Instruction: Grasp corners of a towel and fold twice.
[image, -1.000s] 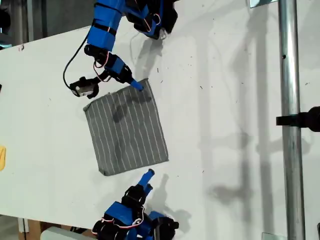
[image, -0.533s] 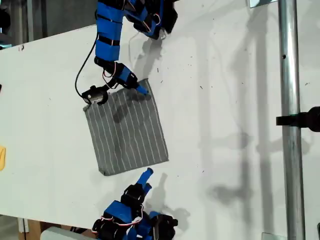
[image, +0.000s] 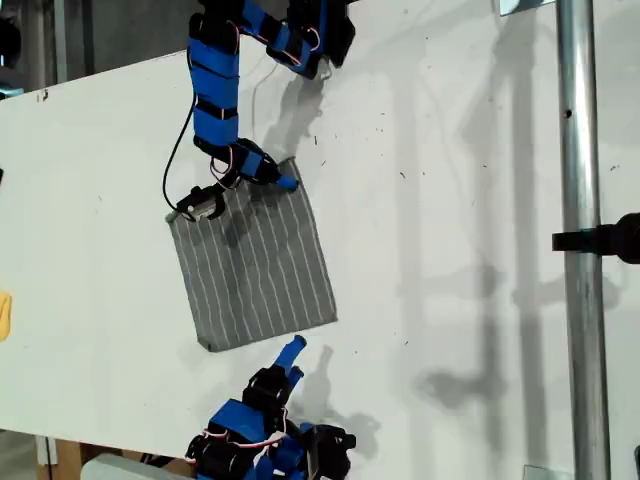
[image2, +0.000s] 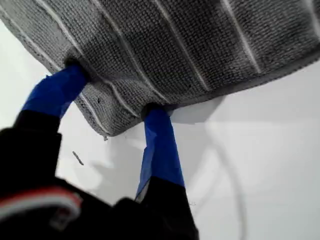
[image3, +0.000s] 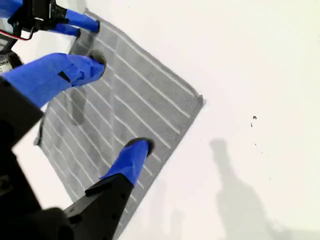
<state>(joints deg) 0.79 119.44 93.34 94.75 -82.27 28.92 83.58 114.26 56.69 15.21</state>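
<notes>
The towel (image: 255, 265) lies flat and unfolded mid-bench, nearer the exterior view's left edge; no fold made yet, by my judgement. My first gripper (image2: 112, 97), jaws spread, straddles one corner (image2: 107, 127) without pinching it. My second gripper (image3: 117, 107) hovers open above the cloth; both folds remain.

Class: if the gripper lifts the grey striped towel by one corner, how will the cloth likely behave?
The towel will probably droop; in the first wrist view its corner ripples softly between the fingers. Its looped weave looks grippy, so slipping seems unlikely. It lies thin and flat on the table, so it is probably light.
</notes>
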